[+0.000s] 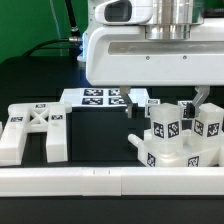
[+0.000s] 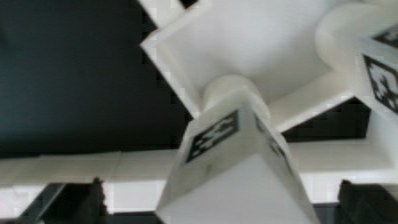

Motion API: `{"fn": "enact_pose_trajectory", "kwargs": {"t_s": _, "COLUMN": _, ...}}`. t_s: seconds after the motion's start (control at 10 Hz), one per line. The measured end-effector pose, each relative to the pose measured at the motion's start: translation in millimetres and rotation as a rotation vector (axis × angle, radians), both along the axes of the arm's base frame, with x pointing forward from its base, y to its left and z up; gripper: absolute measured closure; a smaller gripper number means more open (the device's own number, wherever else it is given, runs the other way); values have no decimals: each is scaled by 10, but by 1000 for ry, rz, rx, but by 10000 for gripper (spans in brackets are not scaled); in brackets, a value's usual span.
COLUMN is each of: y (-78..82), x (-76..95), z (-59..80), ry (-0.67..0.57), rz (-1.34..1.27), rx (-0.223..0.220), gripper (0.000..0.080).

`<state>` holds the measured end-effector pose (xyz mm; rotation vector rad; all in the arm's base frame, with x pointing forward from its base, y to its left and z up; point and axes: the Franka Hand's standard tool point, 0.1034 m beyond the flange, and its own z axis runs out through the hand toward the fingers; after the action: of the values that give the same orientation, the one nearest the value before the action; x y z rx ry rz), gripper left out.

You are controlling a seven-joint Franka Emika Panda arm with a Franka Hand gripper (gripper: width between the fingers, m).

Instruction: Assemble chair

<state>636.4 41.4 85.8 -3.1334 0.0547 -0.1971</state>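
Gripper (image 1: 168, 104) jaws stand apart, gripping nothing, straddling an upright piece of the part-built chair (image 1: 178, 140) at the exterior view's right; I judge it not yet fastened, next: close on it and turn it, then fetch the X-braced frame (image 1: 33, 128).

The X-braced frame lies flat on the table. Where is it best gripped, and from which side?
Grip the X-braced frame by one straight leg, likely from above, fingers across its width: it lies flat, and the leg's sides are parallel.
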Motion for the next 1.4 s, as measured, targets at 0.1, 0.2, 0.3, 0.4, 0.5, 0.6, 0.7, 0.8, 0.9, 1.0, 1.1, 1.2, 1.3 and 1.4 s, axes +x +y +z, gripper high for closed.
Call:
{"fn": "enact_pose_trajectory", "kwargs": {"t_s": 0.1, "y": -2, "x": 2, "z": 2, "ry": 0, "rz": 48, "rx": -6, "gripper": 150}}
{"fn": "enact_pose_trajectory", "kwargs": {"t_s": 0.2, "y": -13, "x": 2, "z": 2, "ry": 2, "rz": 174, "rx": -37, "gripper": 150}}
{"fn": "enact_pose_trajectory", "kwargs": {"t_s": 0.3, "y": -18, "x": 2, "z": 1, "ry": 3, "rz": 210, "rx": -44, "gripper": 150}}
{"fn": "enact_pose_trajectory", "kwargs": {"t_s": 0.4, "y": -20, "x": 2, "z": 1, "ry": 3, "rz": 209, "rx": -44, "gripper": 195}}
{"fn": "enact_pose_trajectory", "kwargs": {"t_s": 0.5, "y": -20, "x": 2, "z": 1, "ry": 3, "rz": 208, "rx": -44, "gripper": 195}}
{"fn": "enact_pose_trajectory", "kwargs": {"t_s": 0.6, "y": -19, "x": 2, "z": 1, "ry": 3, "rz": 194, "rx": -42, "gripper": 331}}
{"fn": "enact_pose_trajectory", "kwargs": {"t_s": 0.7, "y": -18, "x": 3, "z": 2, "ry": 2, "rz": 174, "rx": -39, "gripper": 479}}
{"fn": "enact_pose_trajectory", "kwargs": {"t_s": 0.8, "y": -17, "x": 13, "z": 15, "ry": -1, "rz": 175, "rx": -39, "gripper": 479}}
{"fn": "enact_pose_trajectory", "kwargs": {"t_s": 0.9, "y": -12, "x": 14, "z": 16, "ry": -2, "rz": 127, "rx": -31, "gripper": 502}}
{"fn": "enact_pose_trajectory", "kwargs": {"t_s": 1.0, "y": -10, "x": 14, "z": 16, "ry": -3, "rz": 23, "rx": -18, "gripper": 502}}
{"fn": "enact_pose_trajectory", "kwargs": {"t_s": 1.1, "y": -9, "x": 14, "z": 16, "ry": -4, "rz": -45, "rx": -9, "gripper": 502}}
{"fn": "enact_pose_trajectory", "kwargs": {"t_s": 1.2, "y": -1, "x": 14, "z": 16, "ry": -5, "rz": -153, "rx": 6, "gripper": 502}}
{"fn": "enact_pose_trajectory", "kwargs": {"t_s": 1.3, "y": 27, "x": 12, "z": 15, "ry": -5, "rz": -272, "rx": 22, "gripper": 502}}
{"fn": "enact_pose_trajectory", "kwargs": {"t_s": 1.4, "y": 43, "x": 10, "z": 8, "ry": -8, "rz": -369, "rx": 35, "gripper": 503}}
